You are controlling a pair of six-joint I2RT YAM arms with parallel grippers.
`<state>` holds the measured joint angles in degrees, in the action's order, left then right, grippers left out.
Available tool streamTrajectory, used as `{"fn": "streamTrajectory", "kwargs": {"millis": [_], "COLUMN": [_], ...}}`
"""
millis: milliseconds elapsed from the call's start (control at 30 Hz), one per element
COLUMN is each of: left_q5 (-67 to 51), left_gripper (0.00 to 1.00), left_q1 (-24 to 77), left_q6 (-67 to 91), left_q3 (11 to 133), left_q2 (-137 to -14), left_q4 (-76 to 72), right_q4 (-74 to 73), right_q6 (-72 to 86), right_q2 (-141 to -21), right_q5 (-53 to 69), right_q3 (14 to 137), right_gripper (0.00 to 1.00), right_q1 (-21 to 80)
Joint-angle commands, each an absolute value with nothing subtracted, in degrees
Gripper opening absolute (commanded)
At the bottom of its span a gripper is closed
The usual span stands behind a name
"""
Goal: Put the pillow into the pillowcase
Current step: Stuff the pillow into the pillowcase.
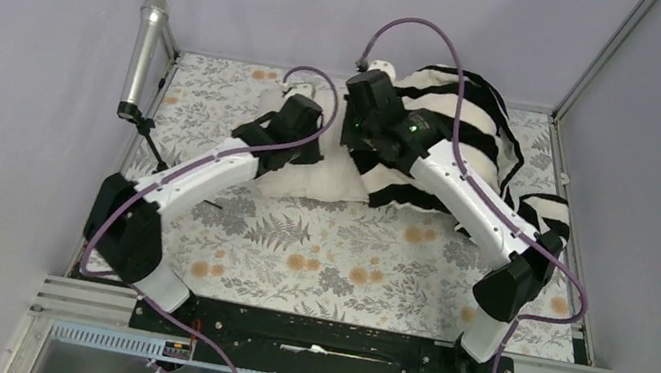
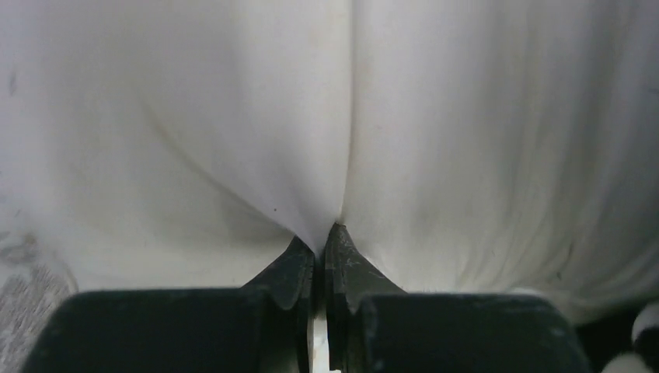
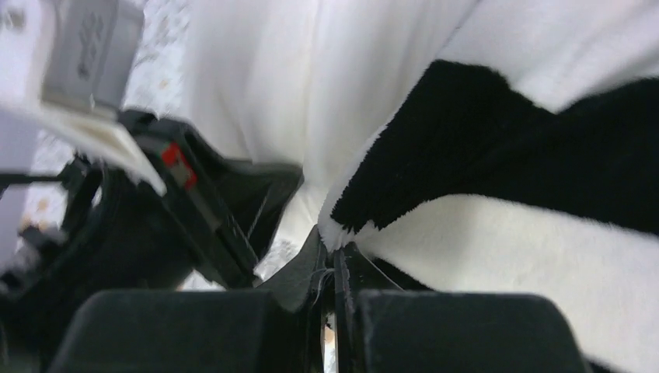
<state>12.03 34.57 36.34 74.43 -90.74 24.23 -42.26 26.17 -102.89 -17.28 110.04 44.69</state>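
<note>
The cream pillow (image 1: 319, 181) lies at the back middle of the table, its right part inside the black-and-white striped pillowcase (image 1: 477, 135), which bunches at the back right. My left gripper (image 1: 305, 142) is shut on a pinch of the pillow's fabric (image 2: 233, 116) at its left end; the gripper fills the bottom of the left wrist view (image 2: 320, 239). My right gripper (image 1: 366, 142) is shut on the pillowcase's edge (image 3: 435, 155) where it meets the pillow (image 3: 264, 70); the gripper shows at the bottom of the right wrist view (image 3: 336, 247). The left gripper's body shows at the left of that view.
The table wears a floral-printed covering (image 1: 335, 258). A silver microphone (image 1: 142, 54) on a small tripod stands at the back left corner. Metal frame posts and grey walls enclose the table. The arm bases sit on a black rail (image 1: 321, 337) at the near edge.
</note>
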Motion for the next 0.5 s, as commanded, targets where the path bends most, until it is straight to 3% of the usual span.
{"fn": "streamTrajectory", "kwargs": {"millis": [0,100,133,167,333,400,467], "left_q5": [5.04,1.57,1.49,0.96,-3.78,-4.62,-6.35], "left_gripper": [0.0,0.0,0.0,0.0,0.0,0.0,0.0], "left_q1": [32.4,28.21,27.09,25.85,17.93,15.27,12.48], "left_q6": [43.03,43.21,42.82,42.73,44.77,46.58,48.81], "left_q3": [69.33,63.37,62.01,60.67,56.0,55.28,54.3], "left_q2": [-81.68,-77.09,-75.94,-75.09,-73.83,-74.25,-74.18], "left_q4": [21.75,21.82,22.29,22.49,20.29,19.12,16.74], "right_q4": [-34.7,-34.4,-34.48,-34.91,-37.53,-39.89,-43.18], "right_q6": [32.79,32.49,31.93,31.42,30.36,30.88,32.58], "right_q2": [-99.46,-98.9,-98.47,-97.8,-89.45,-84.0,-78.97], "right_q5": [-4.43,-4.3,-4.82,-5.94,-12.16,-17.39,-22.48], "right_q3": [106.42,102.57,101.21,100.02,93.8,91.03,88.27], "right_gripper": [0.0,0.0,0.06,0.15,0.82,0.97,1.0], "right_q1": [49.31,49.31,49.28,49.26,48.43,48.25,47.27]}}
